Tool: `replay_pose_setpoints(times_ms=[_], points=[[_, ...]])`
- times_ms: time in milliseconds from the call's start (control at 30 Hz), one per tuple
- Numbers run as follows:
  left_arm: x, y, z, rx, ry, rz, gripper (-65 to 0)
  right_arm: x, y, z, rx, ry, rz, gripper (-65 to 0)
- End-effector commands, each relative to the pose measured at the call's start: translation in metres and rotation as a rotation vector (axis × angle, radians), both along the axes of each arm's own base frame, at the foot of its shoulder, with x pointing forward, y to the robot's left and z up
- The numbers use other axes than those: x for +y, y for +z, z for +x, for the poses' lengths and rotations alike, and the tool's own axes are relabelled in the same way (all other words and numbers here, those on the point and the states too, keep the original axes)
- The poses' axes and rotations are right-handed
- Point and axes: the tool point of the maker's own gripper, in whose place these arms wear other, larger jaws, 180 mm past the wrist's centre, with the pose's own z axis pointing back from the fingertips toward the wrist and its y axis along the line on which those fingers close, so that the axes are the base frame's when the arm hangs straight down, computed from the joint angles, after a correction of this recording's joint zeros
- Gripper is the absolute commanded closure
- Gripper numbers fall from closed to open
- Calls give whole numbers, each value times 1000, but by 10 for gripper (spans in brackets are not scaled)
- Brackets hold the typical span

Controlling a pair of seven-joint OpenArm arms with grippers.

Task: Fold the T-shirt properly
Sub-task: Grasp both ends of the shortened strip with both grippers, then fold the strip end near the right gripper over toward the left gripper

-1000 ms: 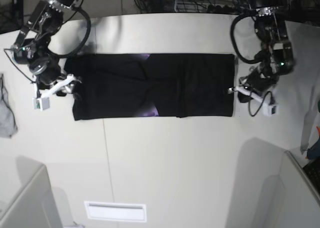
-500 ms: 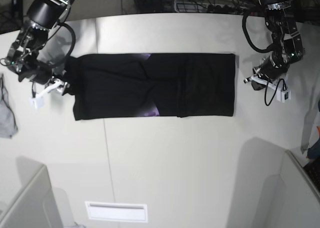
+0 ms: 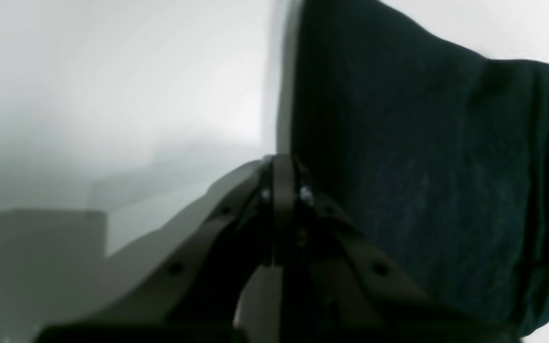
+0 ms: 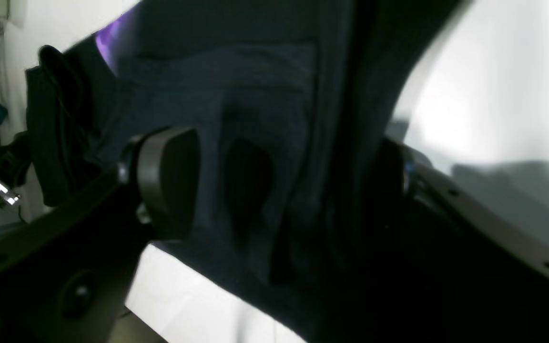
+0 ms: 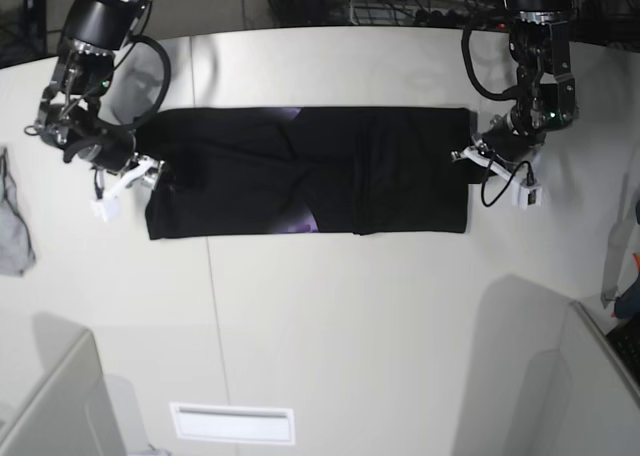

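Observation:
The black T-shirt (image 5: 300,171) lies flat on the white table (image 5: 330,316), folded into a long strip, with bits of purple print (image 5: 305,221) showing. My left gripper (image 5: 468,156) is at the strip's right end. In the left wrist view its fingers (image 3: 281,190) are shut together right at the cloth's edge (image 3: 422,166); I cannot tell whether they pinch any cloth. My right gripper (image 5: 150,173) is at the strip's left end. In the right wrist view it (image 4: 279,190) is open, with dark cloth (image 4: 255,95) lying between its pad (image 4: 165,181) and the other finger.
A small grey cloth (image 5: 12,226) lies at the table's left edge. A white label plate (image 5: 232,423) is set in the near table surface. Grey partitions stand at the near left (image 5: 50,406) and near right (image 5: 590,376) corners.
Half a second ago both grippers were pulled outward, away from the shirt's ends. Now both have moved back in to the ends. The shirt has not moved.

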Motion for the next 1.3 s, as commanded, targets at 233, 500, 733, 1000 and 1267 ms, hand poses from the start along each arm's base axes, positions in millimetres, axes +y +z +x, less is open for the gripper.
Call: replay_pose_setpoints(times_ms=[233,500,733,1000,1267], points=[[2,4,5,-1,1,4,0,-5,-6,2,28,-8,-2,0],[-24,-18,-1,59,-10,-57,0,-27,15,17,-37,-58,-73,0],[-68,-11,17,34,-133,-76,0,-36,58,32,-116,-86,-140,0],[-80,-15,22,78,-99,-63,0,35,109,39,-196,7,-134,0],[-73,-12,21,72,-100,-50,0,133,115,34,-198,95,2,0]])
